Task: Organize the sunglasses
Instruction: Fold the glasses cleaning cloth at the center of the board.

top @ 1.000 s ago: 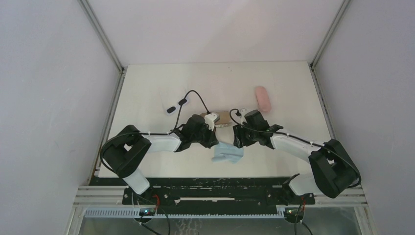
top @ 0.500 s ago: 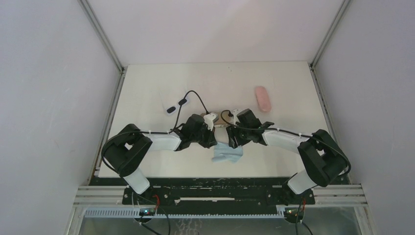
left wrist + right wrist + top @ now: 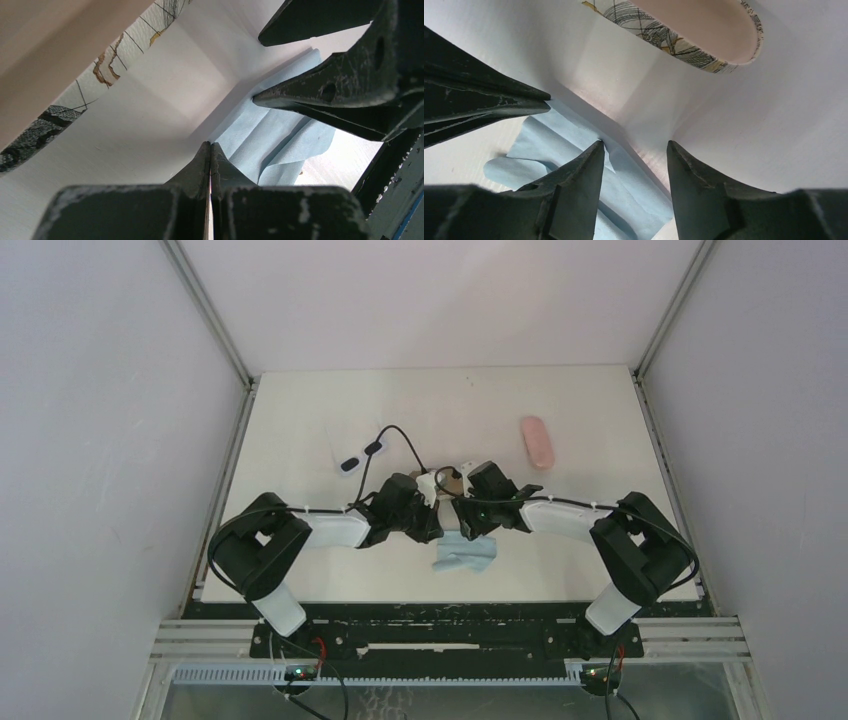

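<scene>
Entry, work cell: white tabletop (image 3: pixel 560 400), pale enclosure walls (image 3: pixel 100 440).
My left claw (image 3: pixel 210 146): pressed together.
My right claw (image 3: pixel 634 145): apart, above light-blue cloth (image 3: pixel 569 142).
White-framed sunglasses (image 3: pixel 360 455): lying on the tabletop, far-left, beyond my left claw.

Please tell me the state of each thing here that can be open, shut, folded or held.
left gripper: shut.
right gripper: open.
white case: open, its pink inside showing.
pink case: closed, lying untouched.
blue cloth: loosely folded, its corner pinched in the left gripper.
white sunglasses: lying untouched, away from both grippers.
</scene>
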Action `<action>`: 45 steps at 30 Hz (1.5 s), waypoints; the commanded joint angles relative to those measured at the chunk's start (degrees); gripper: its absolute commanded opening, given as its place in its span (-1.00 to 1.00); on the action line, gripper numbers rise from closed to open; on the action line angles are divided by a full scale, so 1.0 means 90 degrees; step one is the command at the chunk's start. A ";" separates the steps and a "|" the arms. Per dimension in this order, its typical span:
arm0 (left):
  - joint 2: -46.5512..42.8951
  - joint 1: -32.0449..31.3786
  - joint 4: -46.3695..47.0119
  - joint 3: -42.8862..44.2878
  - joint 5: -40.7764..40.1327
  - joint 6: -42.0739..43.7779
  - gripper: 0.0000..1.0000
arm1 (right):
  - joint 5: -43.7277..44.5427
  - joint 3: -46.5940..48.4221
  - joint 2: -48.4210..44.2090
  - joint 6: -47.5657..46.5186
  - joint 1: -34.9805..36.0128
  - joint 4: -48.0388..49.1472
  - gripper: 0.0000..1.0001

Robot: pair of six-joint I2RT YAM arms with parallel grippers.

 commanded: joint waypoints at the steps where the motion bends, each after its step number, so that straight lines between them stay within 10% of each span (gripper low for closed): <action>1: -0.0001 0.0034 0.0104 0.0294 0.0156 -0.0031 -0.99 | 0.0302 0.0141 0.0027 -0.0060 0.0056 -0.0037 -0.06; 15: -0.0060 0.0072 0.0127 0.0205 0.0187 -0.0003 -0.99 | 0.0007 -0.0014 -0.0304 -0.0009 -0.0170 -0.0306 -0.52; 45: -0.0128 0.0106 0.0081 0.0174 0.0245 0.0048 -1.00 | 0.0028 -0.0127 -0.0577 0.0684 -0.0617 -0.1044 -0.40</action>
